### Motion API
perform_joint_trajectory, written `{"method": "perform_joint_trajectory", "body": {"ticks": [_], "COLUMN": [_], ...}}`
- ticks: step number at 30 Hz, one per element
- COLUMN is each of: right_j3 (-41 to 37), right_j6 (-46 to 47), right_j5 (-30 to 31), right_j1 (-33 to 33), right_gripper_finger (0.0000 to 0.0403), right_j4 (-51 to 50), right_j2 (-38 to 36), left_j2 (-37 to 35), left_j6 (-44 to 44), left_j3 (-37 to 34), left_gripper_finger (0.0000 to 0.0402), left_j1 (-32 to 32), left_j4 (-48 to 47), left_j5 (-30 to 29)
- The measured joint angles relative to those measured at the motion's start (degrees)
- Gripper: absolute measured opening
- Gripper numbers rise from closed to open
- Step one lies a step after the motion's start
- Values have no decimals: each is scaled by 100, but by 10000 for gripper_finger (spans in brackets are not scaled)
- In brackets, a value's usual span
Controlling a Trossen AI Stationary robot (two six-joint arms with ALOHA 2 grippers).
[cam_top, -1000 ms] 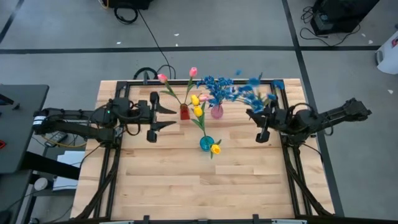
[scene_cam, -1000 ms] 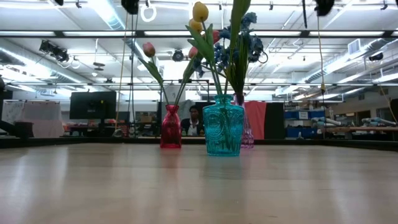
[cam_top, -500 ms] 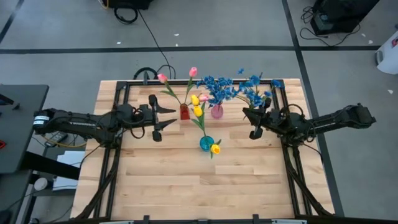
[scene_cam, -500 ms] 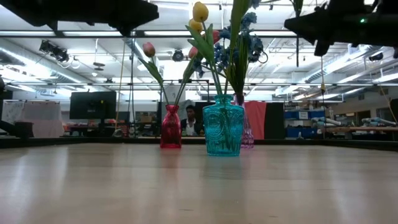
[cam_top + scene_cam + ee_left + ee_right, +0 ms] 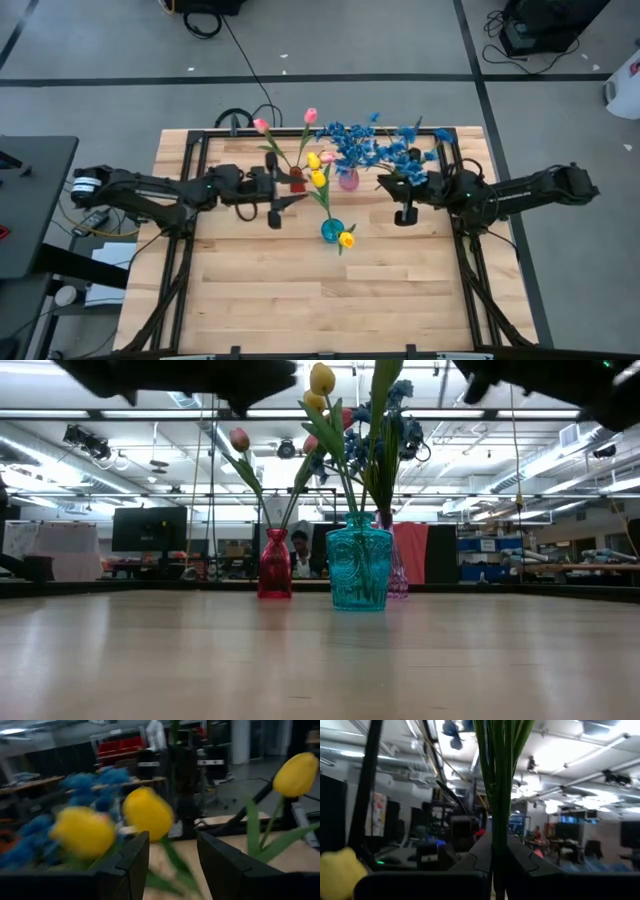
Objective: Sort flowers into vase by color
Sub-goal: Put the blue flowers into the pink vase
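Observation:
Three vases stand mid-table: red vase with pink tulips, pale pink vase with blue sprigs, and teal vase with yellow tulips. My left gripper is open, just left of the yellow tulips; one yellow bud shows beyond the gap between its fingers, untouched. My right gripper is right of the pink vase and shut on a blue sprig. My right gripper pinches the blue sprig's bunched green stems between its two fingers, which lie across them. The sprig is lifted clear of the table. Its stems rise from the fingers and its blue blossoms stand over the far side of the gripper.
A black frame rail runs round the wooden table's far part. The near half of the tabletop holds only wood. One yellow tulip leans to the near right, high above the teal vase. A person sits in the room behind the vases.
My left gripper has moved toward the table's right, from left of the red vase to beside the yellow tulips, staying open. My right gripper has moved toward the table's left, nearer the pink vase, carrying the blue sprig with it.

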Motion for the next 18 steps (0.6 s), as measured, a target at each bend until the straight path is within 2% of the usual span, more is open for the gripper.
{"method": "perform_joint_trajectory", "body": {"ticks": [5, 11, 15, 18], "right_j3": [772, 1630, 2097, 2406], "right_j6": [-16, 174, 250, 246], "right_j5": [-449, -980, -1174, -1181], "right_j1": [16, 17, 18, 50], "right_gripper_finger": [38, 38, 38, 38], "right_j4": [-42, -99, -103, -107], "right_j2": [540, 1320, 1868, 2216], "left_j2": [434, 558, 649, 760], "left_j6": [315, 598, 583, 568], "left_j3": [514, 833, 1031, 1145], "left_gripper_finger": [172, 172, 172, 172], "left_j1": [-179, -508, -587, -589], "left_j4": [23, 9, -4, 24], "left_j5": [46, -116, -136, -380]}}
